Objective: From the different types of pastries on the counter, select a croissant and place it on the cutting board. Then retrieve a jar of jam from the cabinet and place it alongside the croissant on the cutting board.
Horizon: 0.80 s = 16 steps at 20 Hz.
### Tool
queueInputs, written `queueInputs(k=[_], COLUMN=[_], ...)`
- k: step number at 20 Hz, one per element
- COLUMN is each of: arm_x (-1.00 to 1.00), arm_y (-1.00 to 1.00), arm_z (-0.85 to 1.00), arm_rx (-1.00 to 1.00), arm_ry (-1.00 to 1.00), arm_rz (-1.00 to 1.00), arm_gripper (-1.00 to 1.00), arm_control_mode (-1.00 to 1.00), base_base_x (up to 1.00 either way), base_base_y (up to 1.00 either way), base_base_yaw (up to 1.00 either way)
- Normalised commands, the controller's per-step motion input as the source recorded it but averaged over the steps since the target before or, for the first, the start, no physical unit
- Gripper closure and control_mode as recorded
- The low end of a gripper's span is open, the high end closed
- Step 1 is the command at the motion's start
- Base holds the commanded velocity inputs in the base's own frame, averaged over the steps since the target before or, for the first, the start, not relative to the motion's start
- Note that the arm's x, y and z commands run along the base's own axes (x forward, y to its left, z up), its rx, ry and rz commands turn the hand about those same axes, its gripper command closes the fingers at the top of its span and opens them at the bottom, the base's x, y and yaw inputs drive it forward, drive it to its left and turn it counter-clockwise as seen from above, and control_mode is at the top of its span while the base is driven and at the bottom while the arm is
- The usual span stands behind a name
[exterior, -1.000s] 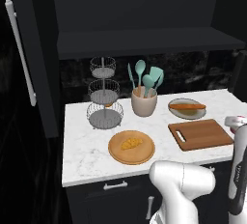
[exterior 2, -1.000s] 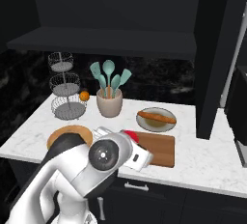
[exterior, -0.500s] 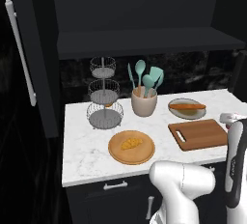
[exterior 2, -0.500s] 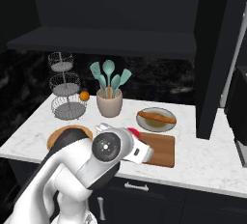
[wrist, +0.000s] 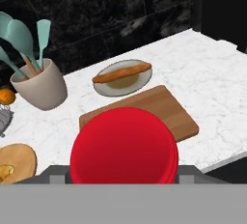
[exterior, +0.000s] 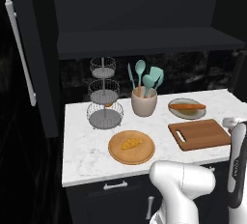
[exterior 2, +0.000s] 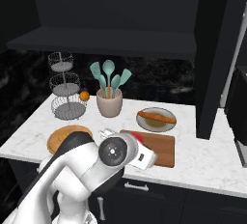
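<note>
My gripper (wrist: 124, 178) is shut on the jar of jam (wrist: 124, 149), whose bright red top sits between the fingertips (wrist: 53, 178); the same red top (exterior 2: 136, 136) peeks out beside my arm at the board's far left corner. The jar hangs just in front of the reddish-brown cutting board (wrist: 159, 105) (exterior: 198, 134) (exterior 2: 161, 147), which is bare. The small golden croissant (exterior: 131, 143) lies on a round light-wood plate (exterior: 116, 153) left of the board. A long orange-brown pastry (exterior: 186, 106) (wrist: 122, 73) rests on a grey dish behind the board.
On the white marble counter (exterior: 87, 162) stand a beige crock of teal utensils (exterior: 144, 103) (wrist: 41, 88) and a three-tier wire stand (exterior: 103, 97), with an orange (exterior 2: 84, 95) between them. A dark cabinet side rises at the right (exterior 2: 212, 73).
The red-topped jar has moved a little to the right in the right base view; my forearm shifted slightly. Everything on the counter stayed put.
</note>
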Motion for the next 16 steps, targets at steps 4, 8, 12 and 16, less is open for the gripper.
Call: queueInputs(k=[4, 8, 12, 16], arm_x=[0.07, 0.0, 0.14, 0.17], arm_y=[0.08, 0.0, 0.0, 0.0], arm_z=[-0.4, 0.0, 0.0, 0.0], arm_rx=[-0.07, 0.03, 0.0, 0.0], arm_ry=[0.09, 0.0, 0.0, 0.0], arm_rz=[0.0, 0.0, 0.0, 0.0], arm_gripper=[1.0, 1.0, 1.0, 1.0], arm_control_mode=[-1.0, -1.0, -1.0, -1.0], base_base_x=[0.0, 0.0, 0.0, 0.0], base_base_y=[0.0, 0.0, 0.0, 0.0], base_base_yaw=[0.0, 0.0, 0.0, 0.0])
